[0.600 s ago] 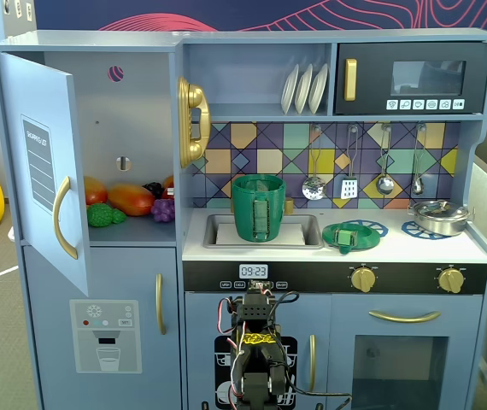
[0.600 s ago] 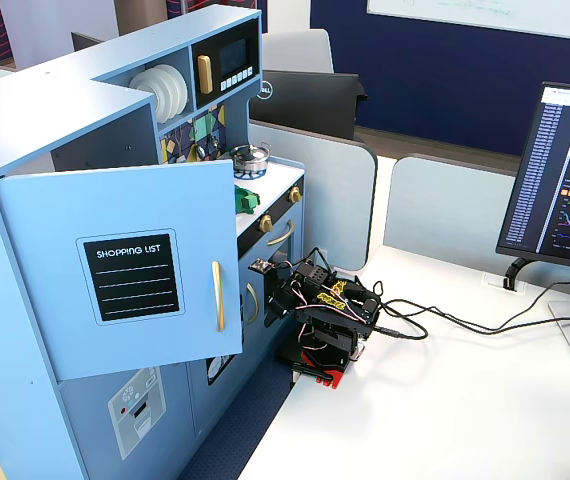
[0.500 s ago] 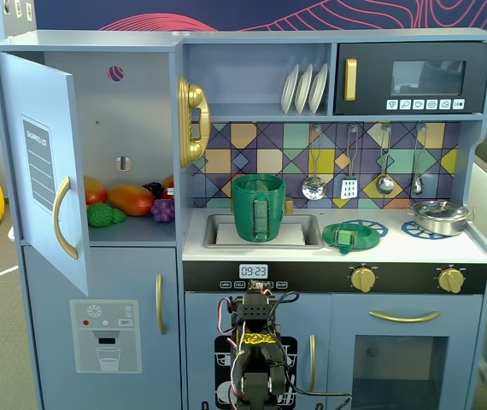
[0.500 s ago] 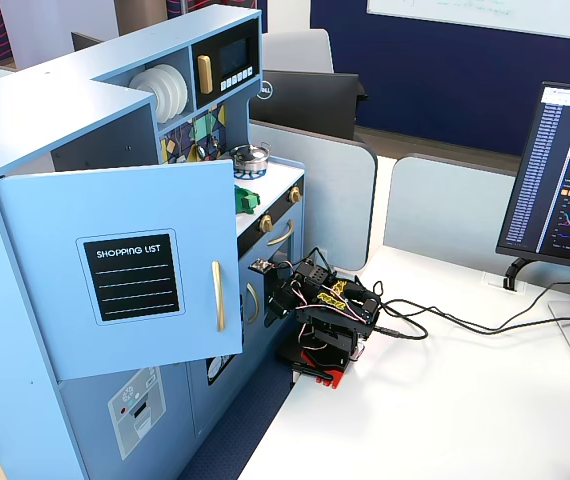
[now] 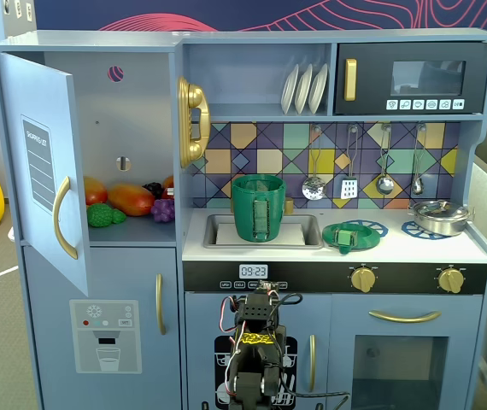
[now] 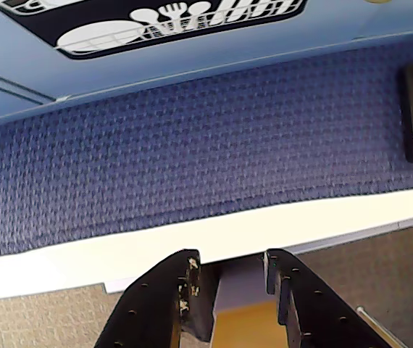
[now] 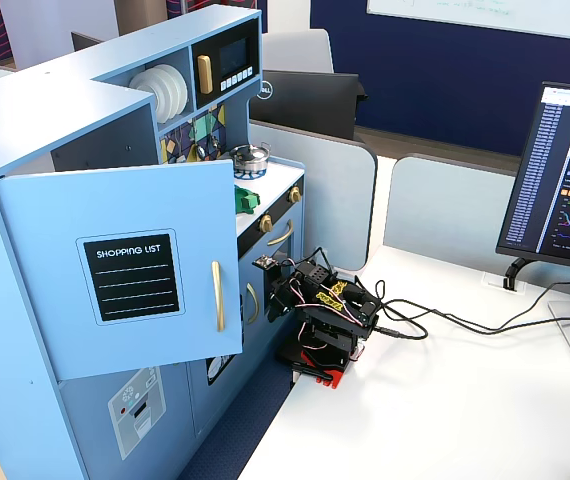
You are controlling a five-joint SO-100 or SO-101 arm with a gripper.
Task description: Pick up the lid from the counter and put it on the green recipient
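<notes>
The green lid point(image 5: 346, 237) lies on a blue burner ring on the toy kitchen counter, right of the sink. The dark green pot point(image 5: 258, 207) stands upright in the sink, its strap handle facing front. In a fixed view from the side, the lid point(image 7: 246, 199) shows at the counter edge and the pot is hidden behind the open door. My arm point(image 5: 256, 340) is folded low in front of the kitchen, well below the counter. In the wrist view my gripper point(image 6: 231, 258) points down at blue carpet and the white table edge, its jaws apart with nothing between them.
A silver pan point(image 5: 438, 215) sits on the right burner. The fridge door point(image 5: 47, 171) stands open at left with toy food point(image 5: 128, 201) inside. Utensils point(image 5: 350, 184) hang above the counter. A monitor point(image 7: 565, 180) and cables point(image 7: 445, 320) are on the white table.
</notes>
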